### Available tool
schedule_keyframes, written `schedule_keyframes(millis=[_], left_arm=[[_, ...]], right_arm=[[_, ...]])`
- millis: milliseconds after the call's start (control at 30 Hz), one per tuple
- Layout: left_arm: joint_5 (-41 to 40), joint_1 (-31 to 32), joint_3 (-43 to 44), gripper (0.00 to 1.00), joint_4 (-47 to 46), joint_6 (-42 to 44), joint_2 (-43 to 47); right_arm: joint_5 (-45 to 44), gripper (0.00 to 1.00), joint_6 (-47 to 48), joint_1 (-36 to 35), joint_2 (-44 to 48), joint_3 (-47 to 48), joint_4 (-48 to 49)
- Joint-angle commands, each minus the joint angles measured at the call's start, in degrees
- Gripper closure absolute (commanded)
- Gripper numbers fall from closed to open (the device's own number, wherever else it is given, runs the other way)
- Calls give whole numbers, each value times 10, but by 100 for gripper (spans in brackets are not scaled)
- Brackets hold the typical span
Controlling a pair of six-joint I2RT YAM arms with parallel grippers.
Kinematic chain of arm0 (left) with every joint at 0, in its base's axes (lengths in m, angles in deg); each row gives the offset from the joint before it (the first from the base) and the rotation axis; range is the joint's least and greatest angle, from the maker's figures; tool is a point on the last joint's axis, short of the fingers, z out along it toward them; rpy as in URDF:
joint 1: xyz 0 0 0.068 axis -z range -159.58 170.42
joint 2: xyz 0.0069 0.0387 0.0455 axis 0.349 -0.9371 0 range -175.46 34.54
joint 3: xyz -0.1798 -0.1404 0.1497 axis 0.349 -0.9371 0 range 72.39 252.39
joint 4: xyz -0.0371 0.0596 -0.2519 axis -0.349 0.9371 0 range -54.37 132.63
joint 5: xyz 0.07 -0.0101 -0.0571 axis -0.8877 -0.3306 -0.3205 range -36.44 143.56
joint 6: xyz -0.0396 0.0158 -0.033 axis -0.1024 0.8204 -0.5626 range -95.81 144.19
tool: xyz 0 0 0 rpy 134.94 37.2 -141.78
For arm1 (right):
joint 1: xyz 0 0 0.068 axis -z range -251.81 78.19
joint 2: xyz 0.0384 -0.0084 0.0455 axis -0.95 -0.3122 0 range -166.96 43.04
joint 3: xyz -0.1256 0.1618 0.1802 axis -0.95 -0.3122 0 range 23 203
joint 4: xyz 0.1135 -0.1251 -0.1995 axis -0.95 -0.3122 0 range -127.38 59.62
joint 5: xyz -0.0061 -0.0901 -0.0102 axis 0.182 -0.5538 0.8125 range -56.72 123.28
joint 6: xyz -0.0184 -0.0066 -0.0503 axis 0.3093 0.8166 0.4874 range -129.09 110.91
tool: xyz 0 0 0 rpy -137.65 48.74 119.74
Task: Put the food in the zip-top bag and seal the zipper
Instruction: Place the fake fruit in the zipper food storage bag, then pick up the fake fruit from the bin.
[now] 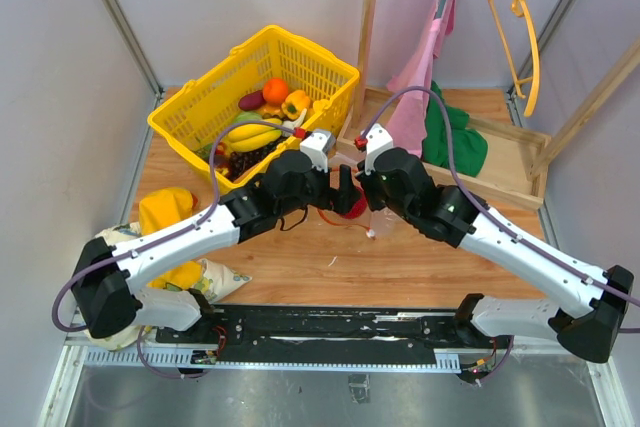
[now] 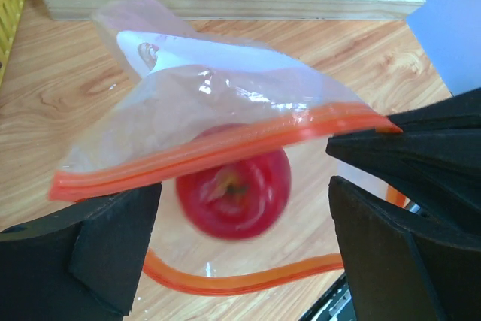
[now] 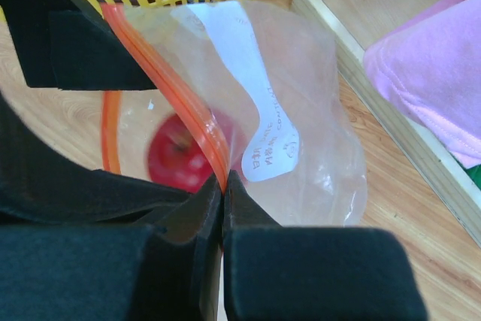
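The zip-top bag [image 2: 225,88] is clear with a white label. Its mouth is held open, with one part of the orange zipper [image 2: 218,148] lifted and the other [image 2: 240,280] sagging on the table. A red apple [image 2: 234,193], blurred, lies inside the open mouth and shows again in the right wrist view [image 3: 179,159]. My left gripper [image 2: 244,212] hovers open above the apple, touching nothing. My right gripper [image 3: 223,186] is shut on the raised zipper [image 3: 169,88]. From above, both grippers [image 1: 345,192] [image 1: 368,185] meet over the bag [image 1: 358,212]. Bananas [image 1: 255,134], an orange [image 1: 275,89], a pepper [image 1: 296,104] and grapes [image 1: 245,159] lie in the basket.
The yellow mesh basket [image 1: 200,97] stands at the back left, just behind the bag. A wooden tray [image 1: 520,162] with pink and green cloths sits at the back right under a hanger rack. A yellow-patterned cloth bundle [image 1: 170,212] lies at the near left.
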Motion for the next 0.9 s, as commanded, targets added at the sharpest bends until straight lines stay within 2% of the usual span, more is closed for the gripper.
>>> schedule_keyframes(millis=[0, 333, 667, 867], left_arm=[[12, 5, 20, 3, -6, -1, 21], [-1, 5, 26, 4, 30, -13, 71], [-69, 4, 60, 8, 120, -1, 127], [-145, -14, 126, 1, 205, 46, 123]], right_arm=[[4, 99, -14, 18, 14, -4, 10], [13, 99, -26, 38, 22, -12, 7], [26, 99, -30, 71, 43, -31, 6], [16, 99, -20, 77, 52, -36, -3]])
